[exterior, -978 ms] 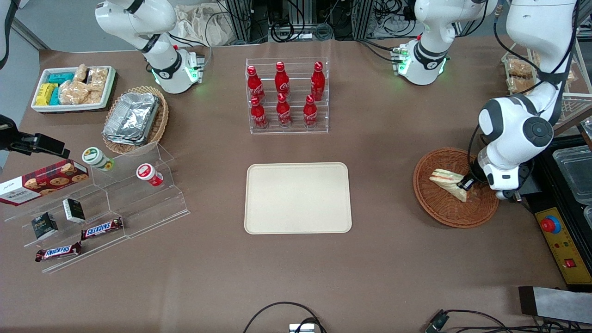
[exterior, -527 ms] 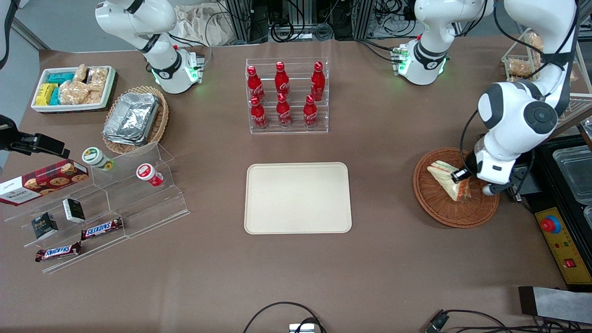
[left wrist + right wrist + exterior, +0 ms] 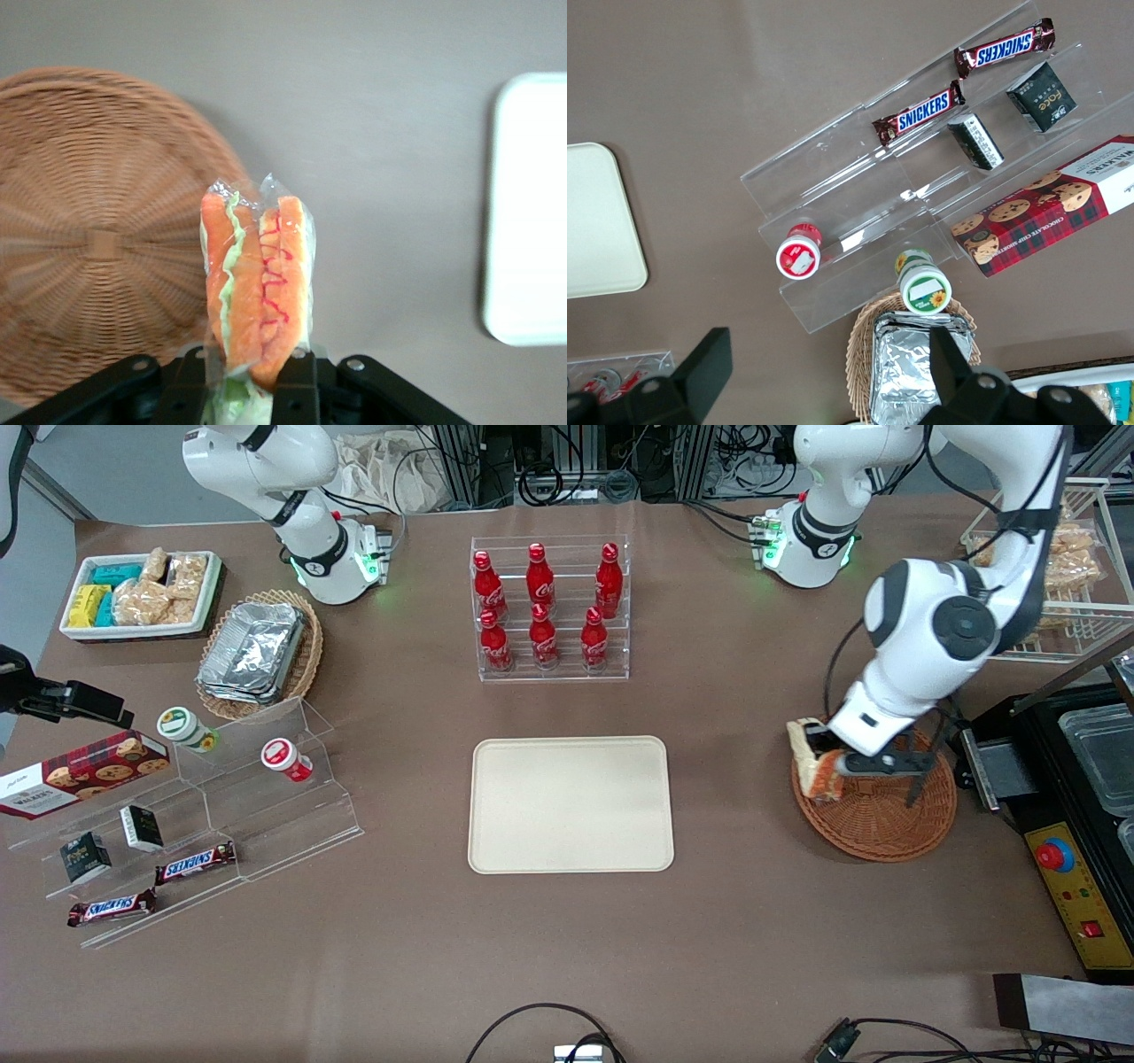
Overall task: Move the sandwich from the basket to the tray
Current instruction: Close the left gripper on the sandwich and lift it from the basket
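The gripper [image 3: 828, 764] has its fingers closed tight on the sandwich [image 3: 813, 771], and the wedge hangs lifted over the basket [image 3: 886, 824] rim at mid-right of the front frame, on the edge facing the tray [image 3: 570, 804]. In the wrist view the sandwich [image 3: 257, 283] is pinched at one end between the two fingers [image 3: 297, 390], filling edge turned outward, orange and green layers plain through the wrap. I'd say that end-on pinch keeps the soft bread from being crushed flat. The basket [image 3: 97, 239] shows nothing else in it from there, and the tray [image 3: 532, 212] corner peeks in.

The tray sits bare in the centre of the front frame, well apart from the basket, with only brown table [image 3: 735, 797] between them. The bottle rack [image 3: 549, 607] stands higher in the frame, above the tray, and the clear snack shelf [image 3: 221, 815] sits at lower left. Neither looks to stand in the way.
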### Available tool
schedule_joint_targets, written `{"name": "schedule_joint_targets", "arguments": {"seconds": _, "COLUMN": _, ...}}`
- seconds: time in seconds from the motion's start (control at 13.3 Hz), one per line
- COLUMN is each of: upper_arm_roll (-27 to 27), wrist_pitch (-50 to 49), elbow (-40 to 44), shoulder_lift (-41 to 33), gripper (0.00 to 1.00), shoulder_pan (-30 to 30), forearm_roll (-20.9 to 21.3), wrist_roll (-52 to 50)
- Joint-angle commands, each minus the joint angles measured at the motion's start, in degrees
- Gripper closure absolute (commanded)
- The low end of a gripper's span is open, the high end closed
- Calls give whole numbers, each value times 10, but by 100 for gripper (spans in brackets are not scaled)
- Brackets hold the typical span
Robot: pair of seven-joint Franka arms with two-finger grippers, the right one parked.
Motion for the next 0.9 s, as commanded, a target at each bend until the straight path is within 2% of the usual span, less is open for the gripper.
{"name": "schedule_joint_targets", "arguments": {"seconds": 0.0, "upper_arm_roll": -48, "wrist_pitch": -17, "elbow": 9, "shoulder_lift": -10, "gripper": 78, "shoulder_pan": 4, "forearm_roll": 3, "wrist_roll": -22}}
{"name": "schedule_joint_targets", "arguments": {"seconds": 0.38, "upper_arm_roll": -109, "wrist_pitch": -16, "elbow": 27, "shoulder_lift": 9, "gripper": 78, "shoulder_pan": 4, "forearm_roll": 1, "wrist_roll": -39}}
{"name": "schedule_joint_targets", "arguments": {"seconds": 0.6, "upper_arm_roll": -139, "wrist_pitch": -16, "elbow": 64, "shoulder_lift": 46, "gripper": 78, "shoulder_pan": 2, "forearm_roll": 0, "wrist_roll": -53}}
{"name": "schedule_joint_targets", "arguments": {"seconds": 0.83, "upper_arm_roll": -151, "wrist_pitch": -16, "elbow": 117, "shoulder_lift": 97, "gripper": 78, "shoulder_pan": -30, "forearm_roll": 3, "wrist_roll": -94}}
